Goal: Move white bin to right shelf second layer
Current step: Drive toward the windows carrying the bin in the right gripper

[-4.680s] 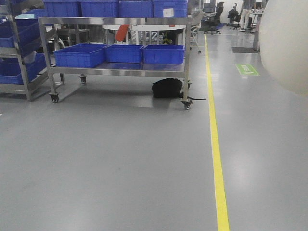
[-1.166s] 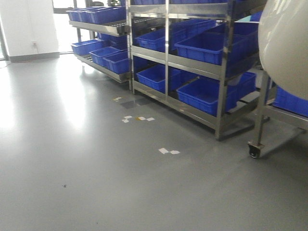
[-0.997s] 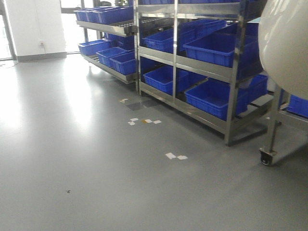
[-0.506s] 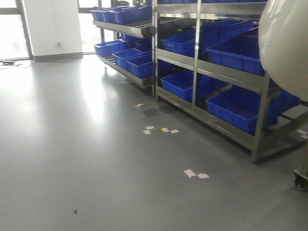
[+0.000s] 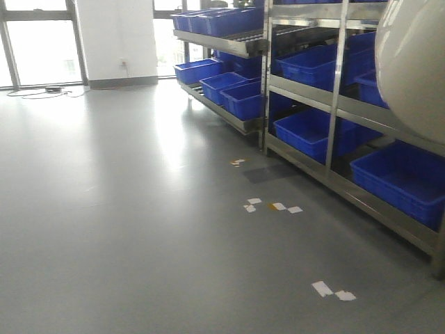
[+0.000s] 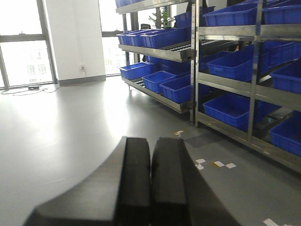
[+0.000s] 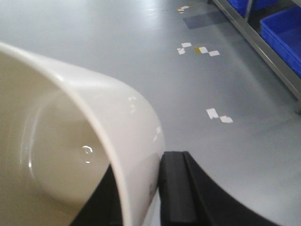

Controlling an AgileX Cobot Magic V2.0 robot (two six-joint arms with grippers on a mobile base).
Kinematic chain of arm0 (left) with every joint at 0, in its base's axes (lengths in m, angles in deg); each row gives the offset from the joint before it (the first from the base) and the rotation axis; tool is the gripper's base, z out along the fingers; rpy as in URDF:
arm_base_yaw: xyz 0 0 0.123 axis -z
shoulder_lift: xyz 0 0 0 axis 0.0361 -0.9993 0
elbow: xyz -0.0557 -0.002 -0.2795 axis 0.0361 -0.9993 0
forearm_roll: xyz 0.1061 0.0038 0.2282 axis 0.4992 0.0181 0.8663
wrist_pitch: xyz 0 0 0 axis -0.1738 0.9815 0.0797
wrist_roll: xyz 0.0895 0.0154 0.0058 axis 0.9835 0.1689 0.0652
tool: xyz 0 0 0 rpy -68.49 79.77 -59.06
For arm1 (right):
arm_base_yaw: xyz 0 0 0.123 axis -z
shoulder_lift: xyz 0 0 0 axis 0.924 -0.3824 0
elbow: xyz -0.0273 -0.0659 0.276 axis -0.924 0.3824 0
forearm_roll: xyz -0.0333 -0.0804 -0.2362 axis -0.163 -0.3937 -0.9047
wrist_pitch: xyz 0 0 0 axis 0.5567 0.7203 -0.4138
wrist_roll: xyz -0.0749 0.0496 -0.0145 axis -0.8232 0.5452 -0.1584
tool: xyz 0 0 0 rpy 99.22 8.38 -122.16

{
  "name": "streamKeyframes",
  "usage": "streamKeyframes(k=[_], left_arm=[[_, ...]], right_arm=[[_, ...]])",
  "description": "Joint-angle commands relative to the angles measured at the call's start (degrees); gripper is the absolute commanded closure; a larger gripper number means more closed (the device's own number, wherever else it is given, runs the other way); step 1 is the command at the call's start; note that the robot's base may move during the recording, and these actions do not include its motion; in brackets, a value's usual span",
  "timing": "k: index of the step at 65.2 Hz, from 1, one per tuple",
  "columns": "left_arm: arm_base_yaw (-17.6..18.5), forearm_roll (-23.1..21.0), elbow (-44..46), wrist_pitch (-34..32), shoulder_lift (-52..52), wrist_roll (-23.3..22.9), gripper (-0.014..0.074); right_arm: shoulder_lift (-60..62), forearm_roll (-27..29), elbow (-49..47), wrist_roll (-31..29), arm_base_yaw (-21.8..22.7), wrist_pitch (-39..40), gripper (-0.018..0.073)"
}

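Right tool [image 7: 138, 190] is clamped on the white bin [image 7: 70, 136]. One black finger [image 7: 176, 188] sits outside the wall and the other inside, with the rim wall pinched between them. The bin is off the floor and tipped, its mouth facing the wrist camera. I see a glossy cream inside with a rounded bottom.

In the front view the white bin [image 5: 414, 69] fills the top right corner. Only its rounded outer wall shows, and it overlaps the steel rack [image 5: 337, 90] behind it. It's carried in the air by the right tool alone and rests on no rack level. I can't tell how near it is to the rack.

Left tool [image 6: 151, 143] is clenched, its fingers [image 6: 134, 179] pressed flat against each other, pointing out over the floor.

The steel rack runs along the right side of the front view and back toward the windows [image 5: 42, 42]. Blue crates [image 5: 403, 177] sit on its levels, some flat and some on sloped levels. In the left wrist view one sloped upper level shows rollers [image 6: 181, 47]. I can't tell whether that's the right shelf second layer.

The floor [image 5: 139, 209] is grey and glossy, with glare from the windows. White tape patches [image 5: 334, 291] lie in a line beside the rack, along with a darker square patch [image 5: 270, 172]. A cable [image 5: 49, 90] lies on the floor by the windows.
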Motion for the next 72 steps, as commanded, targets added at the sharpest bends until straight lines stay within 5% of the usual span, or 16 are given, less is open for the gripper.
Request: streamKeyframes(k=[1,72], left_arm=[[0.11,-0.29,-1.9,-4.99,0.76,-0.43,0.0512],[0.11,-0.29,-1.9,-4.99,0.76,-0.43,0.0512]], right_arm=[[-0.05,0.0,-1.79,-0.04,0.29,5.69,0.0535],[-0.05,0.0,-1.79,-0.04,0.29,5.69,0.0535]])
